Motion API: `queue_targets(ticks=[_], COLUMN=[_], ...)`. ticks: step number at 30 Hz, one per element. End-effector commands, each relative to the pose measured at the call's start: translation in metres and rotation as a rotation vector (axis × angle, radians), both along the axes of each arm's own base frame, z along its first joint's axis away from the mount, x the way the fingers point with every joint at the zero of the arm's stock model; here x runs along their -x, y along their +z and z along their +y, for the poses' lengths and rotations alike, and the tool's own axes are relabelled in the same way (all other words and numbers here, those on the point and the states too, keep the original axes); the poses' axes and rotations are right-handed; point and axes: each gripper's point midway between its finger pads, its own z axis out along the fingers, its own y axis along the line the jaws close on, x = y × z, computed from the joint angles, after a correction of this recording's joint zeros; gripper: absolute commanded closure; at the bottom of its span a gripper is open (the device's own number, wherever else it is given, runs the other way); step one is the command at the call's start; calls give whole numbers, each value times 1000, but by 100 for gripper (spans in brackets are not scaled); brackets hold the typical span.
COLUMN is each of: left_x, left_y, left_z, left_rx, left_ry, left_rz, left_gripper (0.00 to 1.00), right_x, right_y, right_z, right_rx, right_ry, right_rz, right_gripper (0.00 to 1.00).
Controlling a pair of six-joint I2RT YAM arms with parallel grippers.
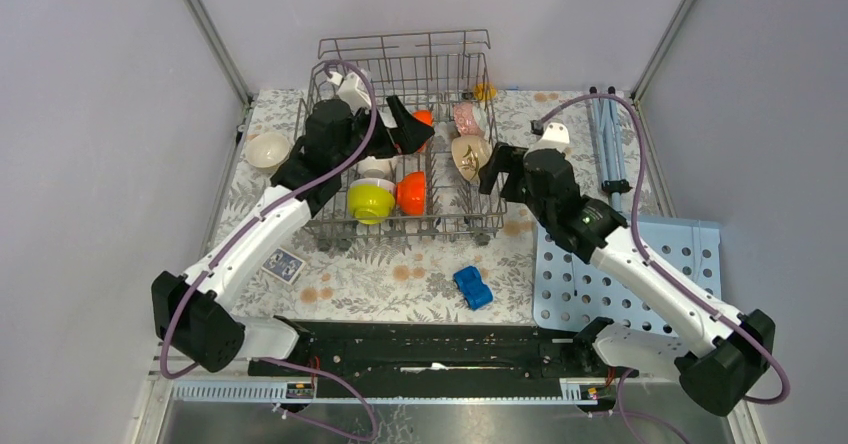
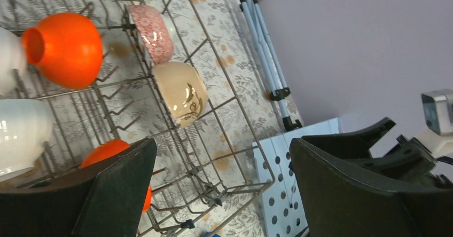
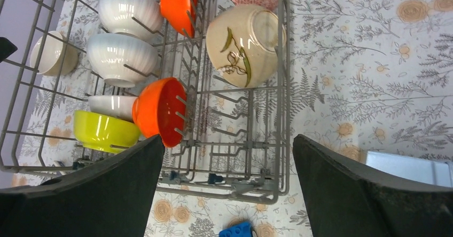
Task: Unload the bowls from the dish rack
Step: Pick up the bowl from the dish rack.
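The grey wire dish rack (image 1: 452, 222) stands mid-table. In it are a yellow-green bowl (image 1: 370, 201), an orange bowl (image 1: 410, 193), a second orange bowl (image 2: 67, 47), three white bowls (image 3: 115, 55), a pink patterned bowl (image 1: 466, 118) and a beige bowl with a leaf motif (image 1: 470, 154). A cream bowl (image 1: 268, 151) sits on the table left of the rack. My left gripper (image 1: 410, 130) hovers open over the rack's back half, holding nothing. My right gripper (image 1: 497, 174) is open and empty at the rack's right side, close to the beige bowl (image 3: 243, 45).
A blue toy car (image 1: 472, 287) lies in front of the rack. A light-blue perforated board (image 1: 630, 274) covers the right side under my right arm. A playing card (image 1: 284, 263) lies front left. A folded blue-white frame (image 1: 607, 139) lies at the far right.
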Motion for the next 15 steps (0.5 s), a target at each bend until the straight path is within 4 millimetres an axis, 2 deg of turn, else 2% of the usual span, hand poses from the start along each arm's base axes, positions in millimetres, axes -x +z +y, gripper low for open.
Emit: queue_targets(ticks=[1,3,6,8,12,14,15], left_x=[22,27,17,7,-16,-27,-35], left_y=[23,28,12,-3,-18,-28,-34], left_z=[-11,-14,-20,-32,-57,-63,-64], left_rx=[90,110,115,94,120,129,135], left_ry=[-109,-132,-132,-166,-214,-200,-176], left_rz=[-77,-149,-119,-60,35,67,83], left_gripper=[1,1,1,1,2,3,3], right_x=[-1,-1,-7,-14,-33,-46,-49], right_y=[13,12,0,-6,-14,-23,-27], right_z=[-16,-19,-28,-29,-34,-41,-38], right_rx=[-34,-12,23,32,35,-14,-51], right_ry=[-69,-76,-136,-134,-126,-134,-106], right_rz=[-88,-98,-77,-68,-59,-35,-25], right_gripper=[3,4,5,5,9,12,14])
